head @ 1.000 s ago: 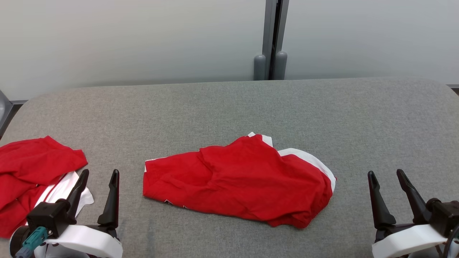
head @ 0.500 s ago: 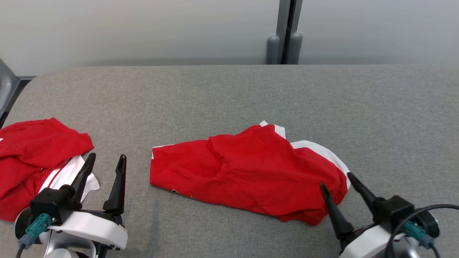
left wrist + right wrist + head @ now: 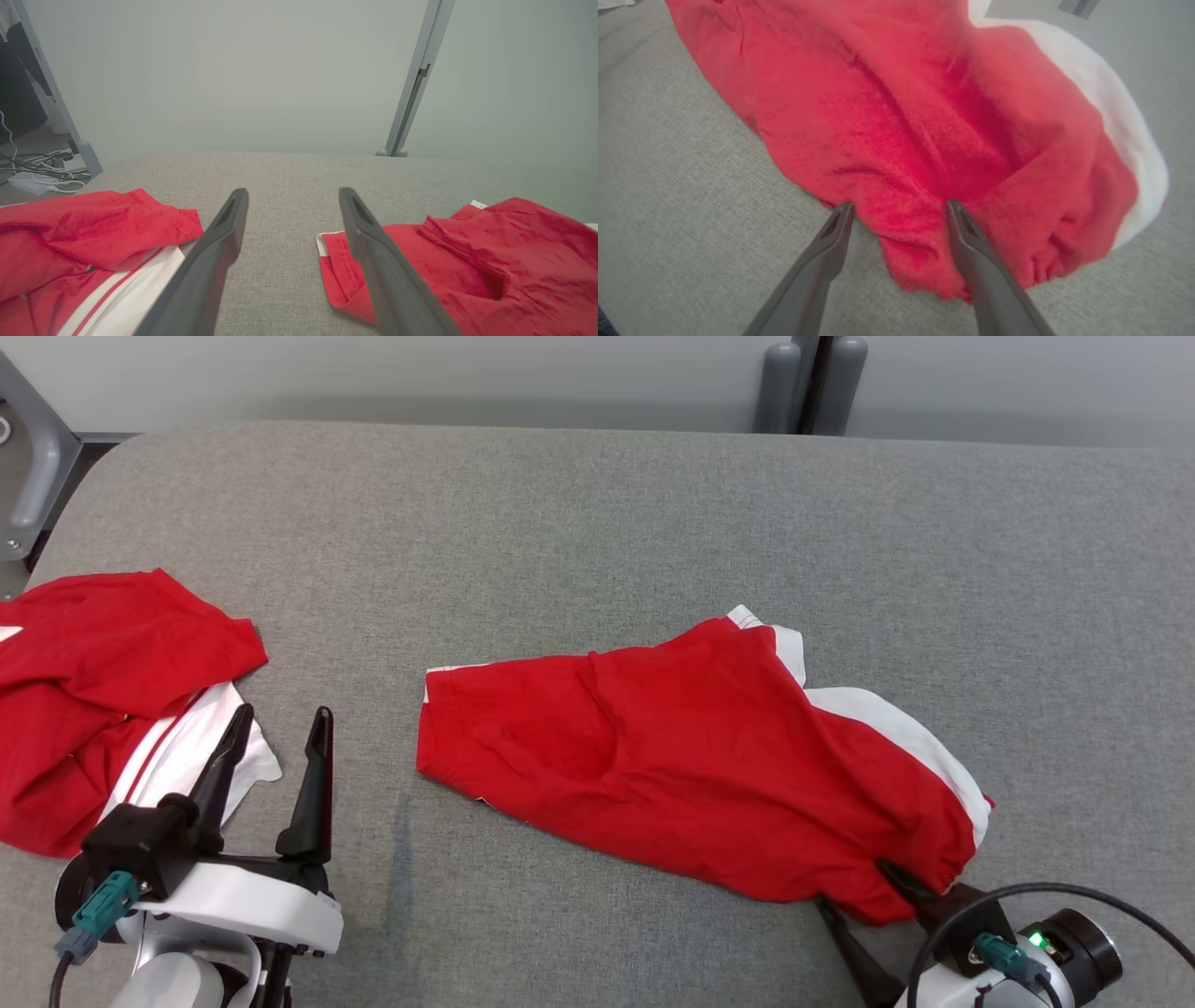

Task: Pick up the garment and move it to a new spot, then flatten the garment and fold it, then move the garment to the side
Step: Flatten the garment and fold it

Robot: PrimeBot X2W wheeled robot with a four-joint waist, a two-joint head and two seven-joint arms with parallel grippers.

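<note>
Here's the crumpled red garment with a white side band [image 3: 691, 756], lying on the grey fabric-covered counter [image 3: 560, 523], a little toward 4 o'clock of centre in the head view. It isn't flat. Soft ridges and creases run across the red cloth, and a fold rises through its middle. One hemmed end with a thin white edge points to 9 o'clock, while the broad white band curves down the 3 o'clock side to a bunched, puckered corner at 5 o'clock.

The right pincer [image 3: 899, 204] is at that bunched corner, wide apart. In its wrist view one dark finger is just at the cloth's rim with bare counter beside it, and the other lies across the red folds. The cloth sits between them, unpinched.

The left pincer [image 3: 285, 711] hangs at 8 o'clock, spread and holding nothing, with bare counter between its tips. Just beside it at 9 o'clock lies a second red heap with a white, red-striped panel [image 3: 93, 691], well apart from the garment. At 12 o'clock a grey post [image 3: 808, 383] stands behind the counter.
</note>
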